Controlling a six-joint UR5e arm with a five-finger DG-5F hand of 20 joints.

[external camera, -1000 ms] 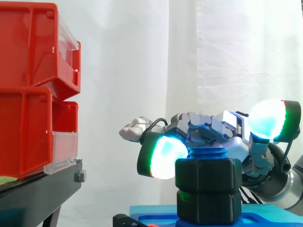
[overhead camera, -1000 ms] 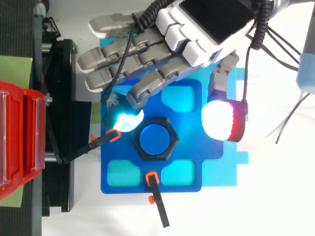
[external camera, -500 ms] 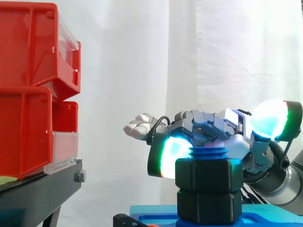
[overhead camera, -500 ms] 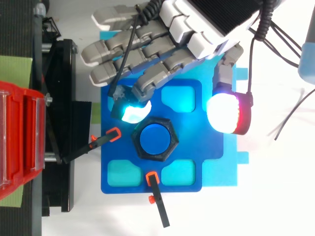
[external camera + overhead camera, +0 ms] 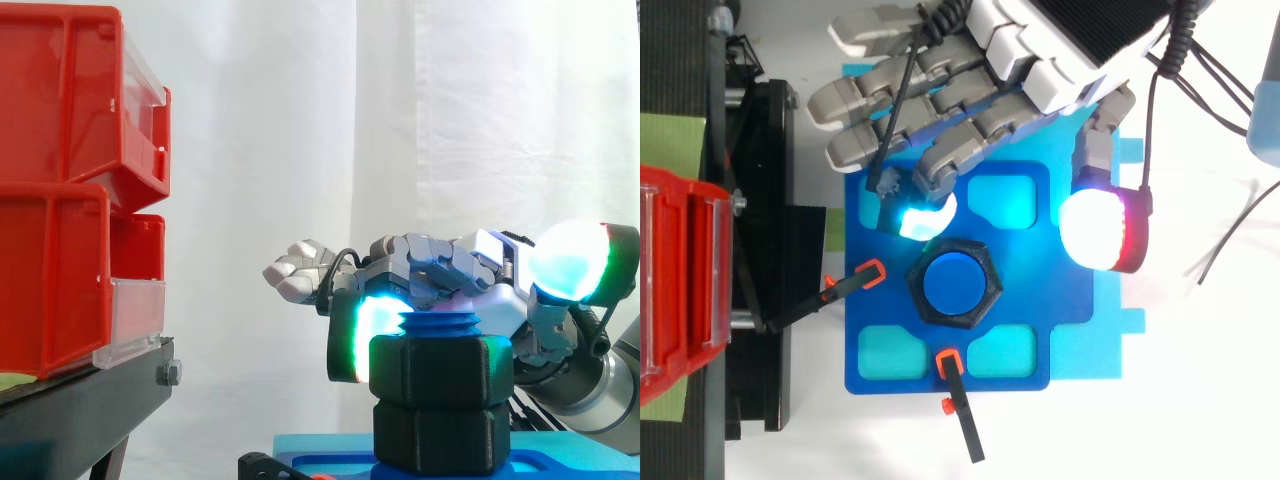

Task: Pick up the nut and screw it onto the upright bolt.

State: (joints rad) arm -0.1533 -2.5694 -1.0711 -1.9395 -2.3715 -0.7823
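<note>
A black hex nut [image 5: 956, 284] sits threaded on the upright blue bolt [image 5: 440, 325], whose top pokes out above it. In the side view the nut [image 5: 441, 370] rests on a second black hex piece [image 5: 440, 435] below. My hand [image 5: 1060, 50] hovers past the nut's far side, open, its fingers relaxed and holding nothing. One cyan-glowing fingertip [image 5: 920, 215] hangs just beside the nut's upper-left corner, apart from it. The thumb pad [image 5: 1095, 230] glows white and magenta off to the nut's right.
The bolt stands on a blue plate [image 5: 880, 300] with square recesses. Two black clamps with orange tips [image 5: 850, 285] [image 5: 960, 400] hold the plate at its left and front edges. Red bins [image 5: 70, 190] on a black stand [image 5: 80, 410] rise at the left.
The hand has drawn back from the nut, upward in the top view. Its cyan fingertip left the nut's left side for the upper-left corner. The nut has turned slightly clockwise.
</note>
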